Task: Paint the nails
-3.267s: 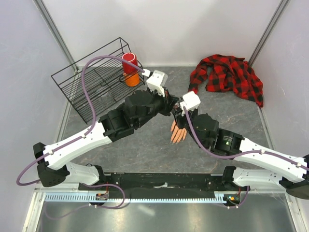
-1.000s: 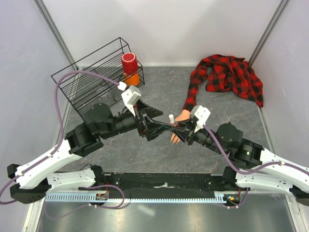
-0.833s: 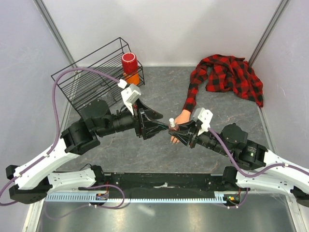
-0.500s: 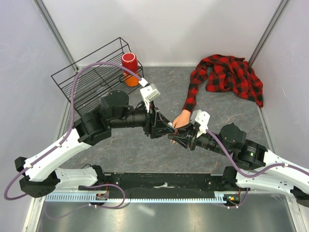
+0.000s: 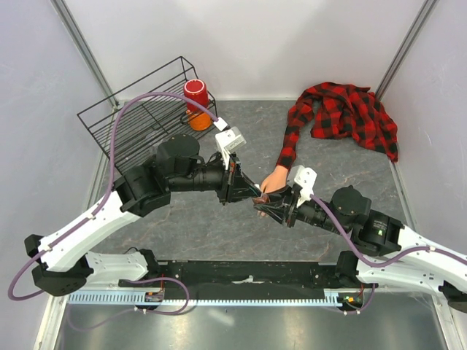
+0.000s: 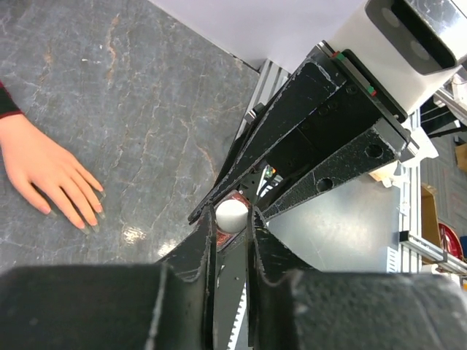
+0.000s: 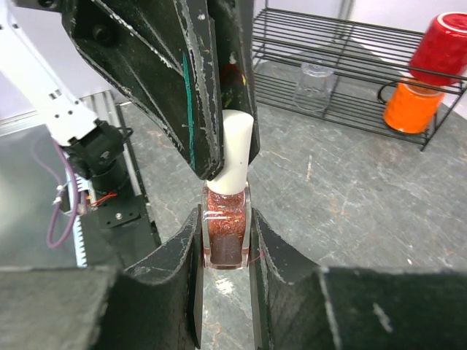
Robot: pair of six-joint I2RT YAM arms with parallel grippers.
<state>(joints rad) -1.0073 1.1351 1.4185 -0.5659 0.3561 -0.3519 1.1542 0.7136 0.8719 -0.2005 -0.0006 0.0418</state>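
Observation:
A small polish bottle [image 7: 227,232] of red glitter polish with a white cap [image 7: 237,149] is held upright above the table. My right gripper [image 7: 226,244] is shut on its glass body. My left gripper [image 6: 232,220] is shut on the white cap [image 6: 232,215] from above. In the top view the two grippers meet, left [image 5: 246,192] and right [image 5: 265,206], just in front of the mannequin hand [image 5: 273,179]. The peach hand [image 6: 49,171] lies flat on the table, coming out of the red plaid sleeve [image 5: 290,142]. Its nails [image 6: 93,218] are too small to make out.
A black wire rack [image 5: 139,124] stands at the back left, with a clear glass [image 7: 315,86] inside. A red cup [image 5: 195,94] stacked on an orange cup [image 7: 412,106] stands by its right end. The plaid shirt [image 5: 346,111] is bunched at the back right.
My left arm swung in from the left and closed its fingers on the bottle's white cap. My right gripper kept holding the bottle, shifting it slightly forward of the hand.

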